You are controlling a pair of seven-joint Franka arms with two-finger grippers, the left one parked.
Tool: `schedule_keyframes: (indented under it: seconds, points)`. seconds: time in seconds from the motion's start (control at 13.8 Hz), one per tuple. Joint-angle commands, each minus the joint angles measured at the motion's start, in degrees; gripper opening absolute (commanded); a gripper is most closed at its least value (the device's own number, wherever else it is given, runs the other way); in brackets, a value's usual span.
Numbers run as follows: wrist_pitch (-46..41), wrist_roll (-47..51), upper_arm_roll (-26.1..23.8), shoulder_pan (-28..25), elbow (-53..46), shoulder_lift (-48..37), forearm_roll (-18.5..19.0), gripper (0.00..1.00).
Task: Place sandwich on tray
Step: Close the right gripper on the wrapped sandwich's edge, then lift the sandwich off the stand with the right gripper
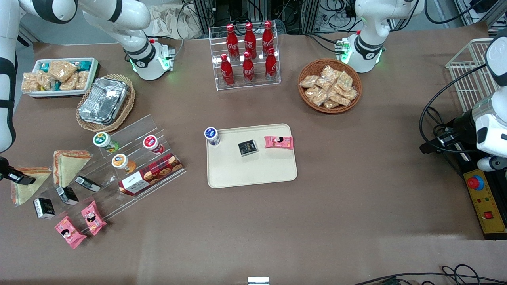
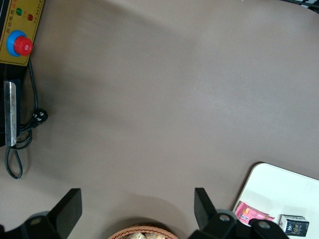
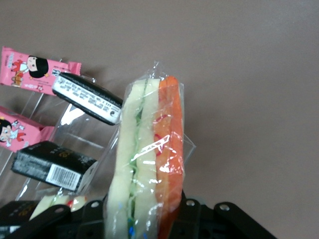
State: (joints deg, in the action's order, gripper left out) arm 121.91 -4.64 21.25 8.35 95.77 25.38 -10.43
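Observation:
My right gripper (image 1: pixel 18 178) is at the working arm's end of the table, closing on a sandwich (image 1: pixel 27 188). The sandwich is a pale bread wedge in clear wrap. In the right wrist view the sandwich (image 3: pixel 149 159) stands edge-on between the jaws, with its orange-red filling along one side. A second wedge (image 1: pixel 69 166) leans on the clear stand beside it. The cream tray (image 1: pixel 253 174) lies mid-table, well apart from the gripper. It holds a blue-lidded cup (image 1: pixel 212 135), a black pack (image 1: pixel 248 148) and a pink pack (image 1: pixel 279 142).
A clear stepped stand (image 1: pixel 130 166) next to the gripper carries cups, a biscuit box and black packs. Pink snack packs (image 1: pixel 79 223) lie nearer the camera. A foil container in a wicker basket (image 1: pixel 105 101), a white snack bin (image 1: pixel 59 75), a cola rack (image 1: pixel 247 55) and a snack basket (image 1: pixel 330 85) stand farther off.

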Motion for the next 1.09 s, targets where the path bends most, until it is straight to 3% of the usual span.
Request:
schedule_keyframes:
  seconds: [0.0, 0.29, 0.51, 0.65, 1.01]
  points:
    - [-7.36, -1.69, 0.37, 0.35, -3.73, -2.0, -1.7, 0.0]
    - [-24.93, -0.72, 0.28, -0.26, -13.13, -4.28, -1.26, 0.0]
    - [-30.93, 2.6, -0.24, -0.88, -15.35, -6.74, -1.17, 0.0]
    - [-34.01, 8.82, -0.33, -5.25, -15.62, -9.11, -0.82, 0.0]
    - [-37.1, 41.22, -0.33, -22.03, -15.62, -12.2, -0.03, 0.0]
